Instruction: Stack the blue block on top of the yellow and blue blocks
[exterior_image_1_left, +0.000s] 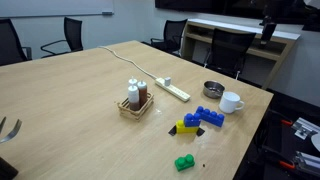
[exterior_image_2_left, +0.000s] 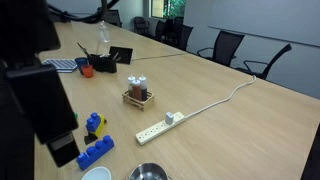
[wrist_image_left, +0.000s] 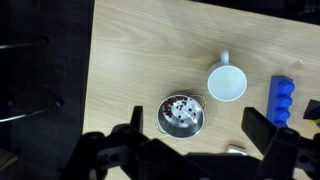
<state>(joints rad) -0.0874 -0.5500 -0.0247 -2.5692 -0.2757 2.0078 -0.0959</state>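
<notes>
The bright blue block lies on the wooden table next to the yellow and navy blocks. Both also show in an exterior view, the blue block in front of the yellow and navy pair. In the wrist view the blue block sits at the right edge. My gripper is open and empty, high above a metal bowl and apart from the blocks. In an exterior view the gripper hangs far above the bowl and mug.
A white mug stands between the bowl and the blue block. A green brick lies near the table edge. A wooden caddy with shakers and a white power strip sit mid-table. Office chairs ring the table.
</notes>
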